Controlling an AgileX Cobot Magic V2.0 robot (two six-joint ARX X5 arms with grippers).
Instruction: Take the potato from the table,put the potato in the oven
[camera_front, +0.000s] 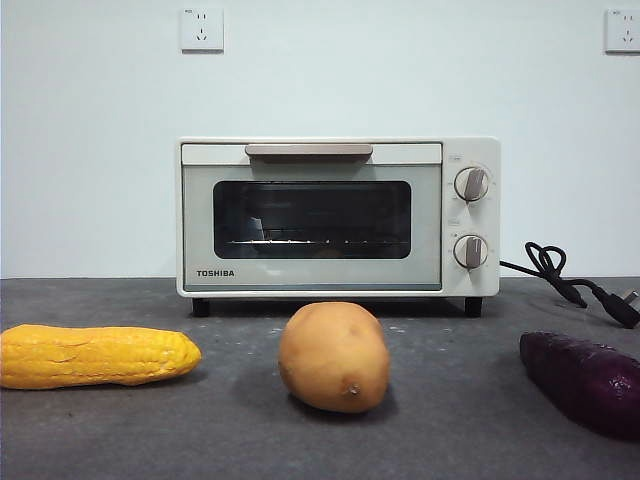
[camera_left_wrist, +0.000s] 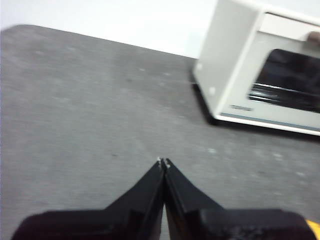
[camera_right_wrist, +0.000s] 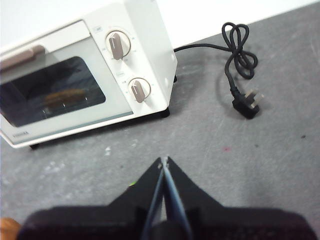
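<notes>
The tan-orange potato (camera_front: 334, 357) lies on the dark grey table (camera_front: 460, 420) in the front view, just before the oven. The cream Toshiba oven (camera_front: 338, 217) stands behind it with its door closed; it also shows as the oven (camera_left_wrist: 265, 75) in the left wrist view and the oven (camera_right_wrist: 85, 75) in the right wrist view. My left gripper (camera_left_wrist: 163, 161) is shut with nothing in it, above bare table to the oven's left. My right gripper (camera_right_wrist: 163, 161) is shut and empty too, above the table in front of the oven's knob side. Neither arm shows in the front view.
A yellow corn cob (camera_front: 95, 355) lies at the left and a dark purple eggplant at the right. The oven's black power cord and plug (camera_right_wrist: 242, 70) trail on the table to its right.
</notes>
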